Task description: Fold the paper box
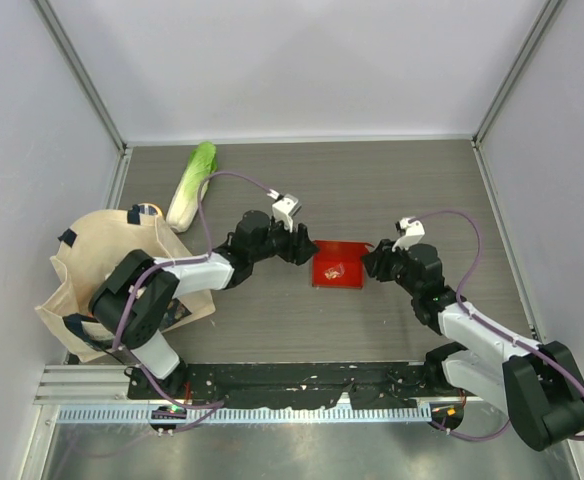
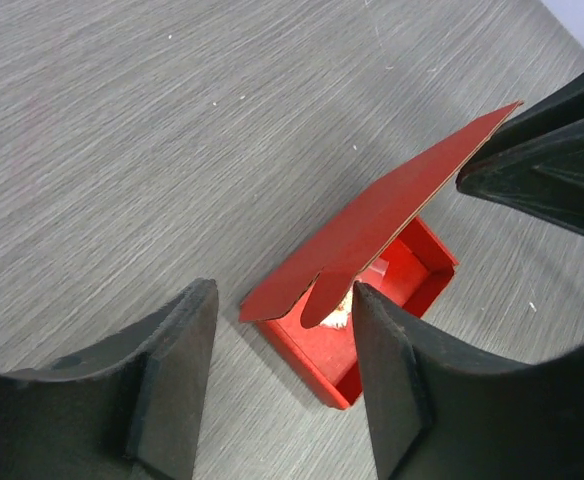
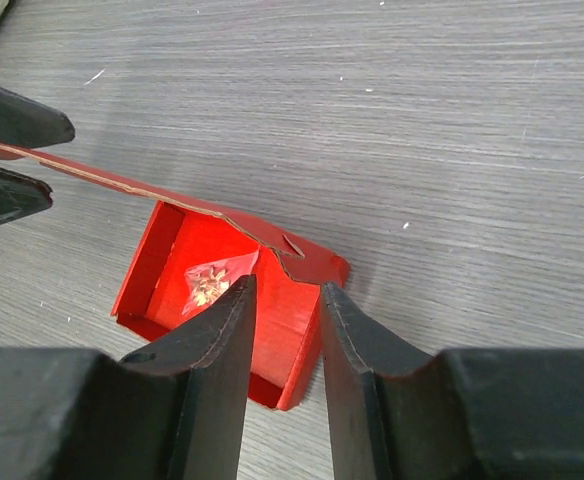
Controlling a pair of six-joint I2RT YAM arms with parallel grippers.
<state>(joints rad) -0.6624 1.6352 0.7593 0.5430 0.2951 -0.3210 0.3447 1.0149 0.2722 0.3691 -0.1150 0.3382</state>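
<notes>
Midway across the tabletop (image 1: 272, 190), between the two arms, sits the paper box (image 1: 338, 263), a shallow red tray with its lid (image 2: 392, 200) raised at a slant. It looks feather-light: thin card, stiff only between creases and easily dented, so the lid's free edge seems the place to hold. The left jaws stand spread astride that edge; the right jaws sit narrow about its right corner, and I cannot tell whether they pinch it.

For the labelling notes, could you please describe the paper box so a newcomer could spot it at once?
On the grey table, look at the middle, between the left gripper and the right gripper. The paper box sits there: small, bright red, lid raised, unlike the beige tote bag and green cabbage.
</notes>
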